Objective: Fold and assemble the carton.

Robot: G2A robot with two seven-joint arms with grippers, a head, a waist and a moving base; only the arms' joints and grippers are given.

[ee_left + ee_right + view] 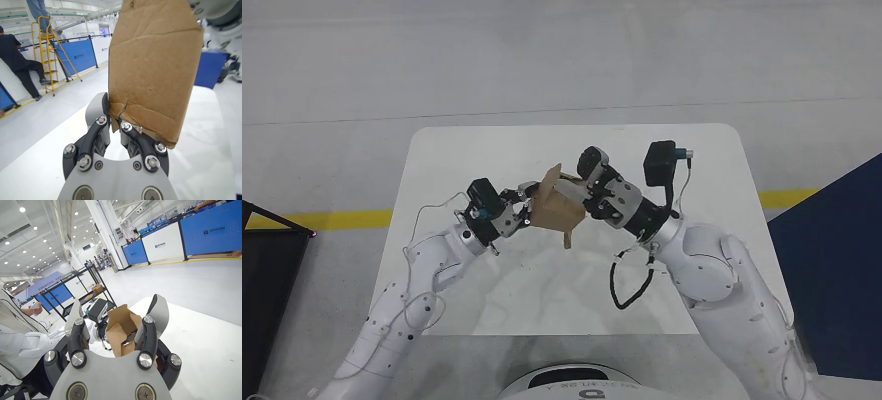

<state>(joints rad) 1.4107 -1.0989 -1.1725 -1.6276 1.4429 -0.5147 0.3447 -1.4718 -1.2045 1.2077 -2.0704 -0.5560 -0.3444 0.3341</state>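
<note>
Carton (560, 205) held up over the bench (492, 170): we see the left gripper (113, 114) pinching its torn corner, and on the far side the right gripper (116, 303) spread wide around the carton's open end.

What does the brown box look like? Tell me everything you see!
The carton is brown cardboard, creased, with one ragged, torn edge. It is only half formed: one end is open, with flaps sticking out. It is tilted over the middle of the white table. The left gripper is shut on the torn edge. The right gripper is open, with a finger on each side of the open end.
</note>
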